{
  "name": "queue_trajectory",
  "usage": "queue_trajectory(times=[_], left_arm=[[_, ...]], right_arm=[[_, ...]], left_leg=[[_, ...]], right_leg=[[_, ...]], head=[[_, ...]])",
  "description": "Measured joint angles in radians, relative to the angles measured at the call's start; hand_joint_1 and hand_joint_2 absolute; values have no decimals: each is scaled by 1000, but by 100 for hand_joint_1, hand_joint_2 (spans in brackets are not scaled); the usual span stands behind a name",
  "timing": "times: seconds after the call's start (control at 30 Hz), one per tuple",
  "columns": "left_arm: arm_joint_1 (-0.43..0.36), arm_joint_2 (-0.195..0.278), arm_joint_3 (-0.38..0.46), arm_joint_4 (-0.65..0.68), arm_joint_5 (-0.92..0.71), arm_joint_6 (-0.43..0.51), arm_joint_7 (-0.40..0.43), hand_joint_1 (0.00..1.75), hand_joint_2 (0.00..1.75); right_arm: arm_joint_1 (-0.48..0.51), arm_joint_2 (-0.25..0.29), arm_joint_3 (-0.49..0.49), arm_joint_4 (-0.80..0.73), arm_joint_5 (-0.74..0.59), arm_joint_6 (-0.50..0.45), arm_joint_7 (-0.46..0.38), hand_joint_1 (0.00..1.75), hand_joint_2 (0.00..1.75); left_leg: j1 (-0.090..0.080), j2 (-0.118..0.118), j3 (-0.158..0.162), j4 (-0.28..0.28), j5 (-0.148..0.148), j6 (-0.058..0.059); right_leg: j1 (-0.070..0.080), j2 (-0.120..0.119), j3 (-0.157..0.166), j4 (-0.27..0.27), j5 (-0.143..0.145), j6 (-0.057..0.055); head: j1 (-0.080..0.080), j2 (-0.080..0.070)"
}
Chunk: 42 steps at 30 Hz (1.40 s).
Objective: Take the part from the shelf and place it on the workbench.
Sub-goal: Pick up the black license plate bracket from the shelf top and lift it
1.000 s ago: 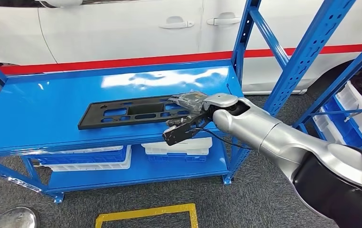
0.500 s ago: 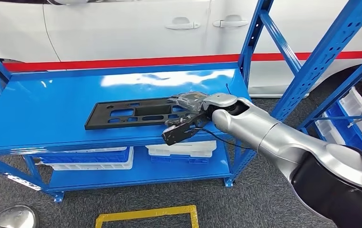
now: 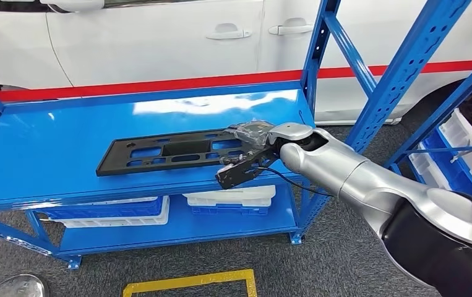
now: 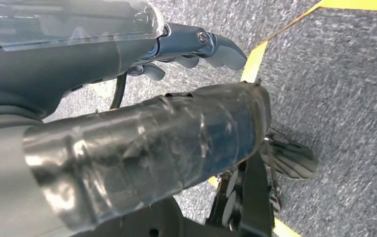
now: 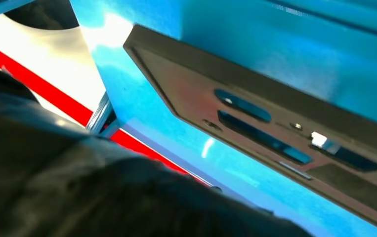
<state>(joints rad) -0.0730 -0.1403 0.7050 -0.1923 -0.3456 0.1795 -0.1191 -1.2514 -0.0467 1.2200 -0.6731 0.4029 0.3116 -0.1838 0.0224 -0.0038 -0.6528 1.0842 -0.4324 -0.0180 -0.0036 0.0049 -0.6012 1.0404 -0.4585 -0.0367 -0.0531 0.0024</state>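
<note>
A long black flat part (image 3: 171,151) with several cut-outs lies on the top board of the blue shelf (image 3: 66,142), near its front edge. My right hand (image 3: 252,133), wrapped in clear film, lies over the part's right end and grips it there. In the right wrist view the part (image 5: 275,123) runs close along the blue board, with my hand dark in front of it. My left hand (image 4: 186,84) hangs over the grey floor, fingers apart and holding nothing.
A blue upright (image 3: 317,49) stands just right of my right hand. White bins (image 3: 230,198) sit on the shelf's lower board. A white car (image 3: 159,37) with a red stripe stands behind. A second blue rack with bins (image 3: 462,148) is at the right. A yellow floor line (image 3: 190,281) lies below.
The head view has swayed right and back. My right hand stays on the part's right end; the part's left end sits slightly nearer the shelf's front edge.
</note>
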Motion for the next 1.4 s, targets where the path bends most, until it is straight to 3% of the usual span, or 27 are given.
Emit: queue_trajectory(times=[0.07, 0.13, 0.2, 0.3, 0.33, 0.37, 0.4, 0.47, 0.53, 0.6, 0.7, 0.73, 0.8, 0.87, 0.9, 0.93, 0.97, 1.03, 1.07, 1.2, 1.27, 1.33, 1.37, 1.4], left_arm=[[-1, 0, 0, 0, -4, -7, -2, 0, 0], [-2, 0, 1, 0, -7, -10, 1, 0, 0], [-2, -1, 4, 0, -4, -10, 2, 0, 0], [-2, -2, 11, 0, 0, -12, 0, 0, 0], [-2, -2, 13, 0, 1, -13, 0, 0, 0], [-2, -2, 15, 0, 1, -13, 0, 0, 0], [-2, -2, 16, 0, 1, -14, 0, 0, 0], [-1, -2, 18, 0, 1, -14, -1, 0, 0], [-2, -3, 18, 0, 1, -14, -1, 0, 0], [-3, -4, 19, 0, 1, -14, -2, 0, 0], [-2, -4, 22, 0, 1, -14, -2, 0, 0], [-2, -4, 23, 0, 1, -14, -3, 0, 0], [-2, -4, 24, 0, 1, -15, -4, 0, 0], [-2, -4, 25, 0, 0, -18, -5, 0, 0], [-2, -4, 25, 0, -1, -18, -5, 0, 0], [-2, -4, 26, 0, -2, -19, -5, 0, 0], [-2, -3, 28, 0, -3, -18, -5, 0, 0], [-2, -2, 32, 0, -7, -18, -5, 0, 0], [-2, -1, 34, 0, -8, -18, -4, 0, 0], [-2, -1, 41, 0, -11, -19, -3, 0, 0], [-2, -2, 42, 0, -15, -19, -3, 0, 0], [-2, -1, 42, 0, -19, -19, -3, 0, 0], [-2, 0, 42, 0, -20, -19, -3, 0, 0], [-2, 0, 43, 0, -21, -19, -3, 0, 0]], right_arm=[[2, -2, 0, 2, -1, 0, -3, 0, 0], [3, -2, 0, 3, -1, -1, -7, 0, 0], [3, -2, 0, 5, -1, -1, -9, 0, 0], [8, -2, 0, 8, -1, -1, -9, 0, 0], [13, -2, 0, 10, -1, -1, -9, 0, 0], [17, -2, 0, 12, -1, -1, -9, 0, 0], [20, -2, 0, 13, -1, -1, -10, 0, 0], [20, -2, 0, 14, -1, -1, -11, 0, 0], [19, -2, 0, 15, -1, -2, -11, 0, 0], [19, -2, 0, 16, -1, -3, -11, 0, 0], [18, -1, 0, 18, -1, -4, -12, 0, 0], [17, 0, 0, 19, -1, -4, -12, 0, 0], [19, 3, 0, 21, -2, -3, -13, 0, 0], [25, 6, 0, 23, -2, -1, -15, 0, 0], [28, 8, 0, 24, -2, -1, -16, 0, 0], [29, 9, 0, 26, -2, -1, -17, 0, 0], [29, 12, 0, 27, -2, -1, -18, 0, 0], [28, 16, 0, 31, -3, -1, -20, 0, 0], [29, 18, 0, 32, -3, -1, -21, 0, 0], [30, 22, 0, 36, -4, -3, -24, 0, 0], [31, 21, 0, 38, -5, -7, -25, 0, 0], [40, 17, 0, 41, -5, -12, -26, 0, 0], [48, 15, 0, 42, -5, -13, -27, 0, 0], [55, 13, 0, 43, -5, -14, -27, 0, 0]], left_leg=[[-3, -2, 23, -48, 4, 8], [-2, -2, 26, -54, 4, 18], [2, -1, 34, -62, 6, 30], [4, 1, 40, -67, 4, 42], [4, 1, 41, -67, 2, 43], [4, 0, 42, -66, 1, 43], [4, 0, 44, -66, 0, 42], [5, -2, 49, -64, -5, 37], [2, -3, 50, -62, -8, 29], [0, -4, 49, -64, -9, 19], [2, -2, 44, -46, -25, 3], [3, -1, 29, -11, -47, -1], [3, -1, -29, 113, -108, -5], [3, -1, -79, 207, -134, -6], [3, -1, -80, 203, -118, -5], [2, 0, -62, 162, -88, -3], [2, 0, -32, 96, -50, 1], [-3, -1, 24, -19, -7, 9], [-6, -2, 37, -48, -3, 13], [-2, -3, 45, -67, -1, 27], [2, -1, 50, -73, 1, 36], [2, 0, 50, -73, 0, 41], [2, -1, 51, -73, -1, 41], [3, -1, 51, -71, -2, 41]], right_leg=[[4, 0, -2, 4, -5, 9], [5, 0, -1, 3, -8, 16], [3, -1, -9, 31, -29, 26], [-4, -1, -92, 199, -108, 41], [-7, -1, -122, 252, -123, 44], [-9, -1, -138, 274, -119, 46], [-10, -2, -135, 257, -96, 46], [-11, -3, -82, 135, -23, 41], [-7, -2, -33, 28, 15, 34], [0, 0, -24, 5, 14, 27], [-5, 0, -17, -6, 19, 8], [-8, -1, -14, -10, 21, 2], [-6, -1, -12, -12, 21, -6], [-2, -1, -12, -11, 19, -8], [-1, -1, -11, -10, 18, -9], [0, 0, -10, -8, 17, -9], [1, 0, -9, -6, 14, -8], [4, 2, -10, 1, 8, -3], [6, 2, -12, 2, 7, 1], [6, 0, -16, 14, -4, 18], [3, 0, -50, 89, -49, 27], [-2, 0, -113, 217, -105, 35], [-5, 0, -137, 262, -116, 37], [-8, -1, -145, 274, -108, 38]], head=[[1, 0], [1, 0], [1, 0], [2, 0], [2, 0], [2, 0], [2, 0], [2, 0], [1, 0], [1, 0], [1, 0], [1, 0], [1, 0], [1, 0], [1, 0], [1, 0], [1, 0], [1, 0], [1, 0], [1, 0], [1, 0], [2, 0], [2, 0], [2, 0]])
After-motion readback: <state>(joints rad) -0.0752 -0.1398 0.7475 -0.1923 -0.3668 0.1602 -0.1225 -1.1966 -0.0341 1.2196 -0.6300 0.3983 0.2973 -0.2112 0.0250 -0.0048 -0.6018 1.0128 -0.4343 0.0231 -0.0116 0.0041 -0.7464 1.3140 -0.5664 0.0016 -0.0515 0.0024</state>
